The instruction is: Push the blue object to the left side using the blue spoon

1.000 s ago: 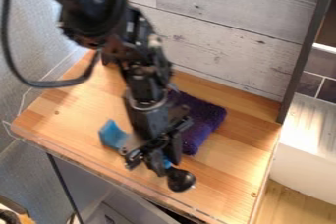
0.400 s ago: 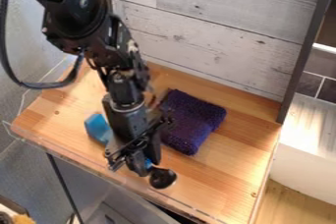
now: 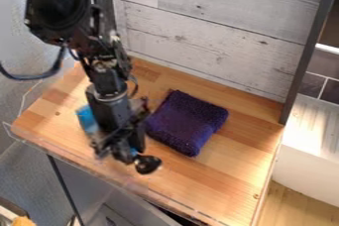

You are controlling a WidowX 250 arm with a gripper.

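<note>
Over the left part of the wooden table, close to its front edge, my gripper (image 3: 123,151) points down, shut on the spoon. The spoon's black bowl (image 3: 147,164) sticks out at the lower right of the gripper, with a bit of blue handle beside it. The blue object (image 3: 86,119) lies just left of the gripper, partly hidden behind it. Whether the spoon or the gripper touches it, I cannot tell.
A folded dark purple cloth (image 3: 187,122) lies on the wooden table (image 3: 218,180), right of the gripper. Pale wood-look panels (image 3: 212,36) stand behind the table, and a clear rim runs along its front edge.
The arm and gripper have moved left and slightly back with the spoon. The blue object has shifted left and slightly back too. The cloth has stayed in place and shows more fully.
</note>
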